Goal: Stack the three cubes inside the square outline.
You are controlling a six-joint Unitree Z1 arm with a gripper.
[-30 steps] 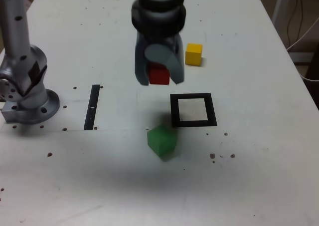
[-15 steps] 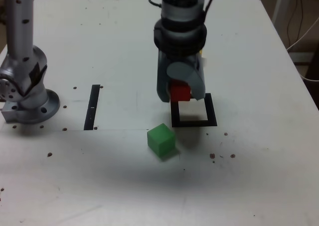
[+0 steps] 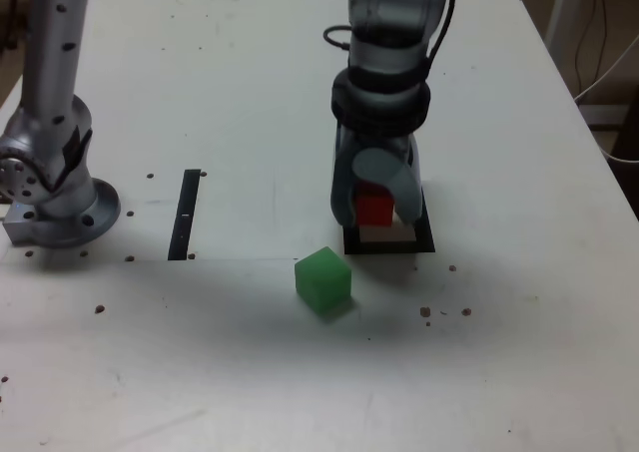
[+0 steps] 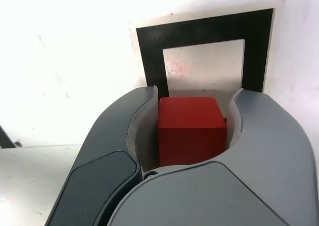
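My gripper [image 3: 375, 211] is shut on the red cube [image 3: 374, 209] and holds it low over the black square outline [image 3: 423, 240]. In the wrist view the red cube [image 4: 190, 128] sits clamped between the two grey fingers [image 4: 134, 131], with the black square outline [image 4: 152, 51] and its pale centre just beyond it. Whether the cube touches the table cannot be told. The green cube [image 3: 322, 280] rests on the table just off the outline's near corner, toward the exterior view's left. The yellow cube is hidden behind the arm.
The arm's grey base [image 3: 55, 188] stands at the exterior view's left. A thin black strip [image 3: 185, 214] lies between the base and the outline. Small dark specks dot the white table [image 3: 200, 362]. Cables hang past the table's far right edge [image 3: 599, 33].
The gripper carried the red cube toward the exterior view's right and downward, from beside the yellow cube to directly over the square outline. The arm now hides the yellow cube.
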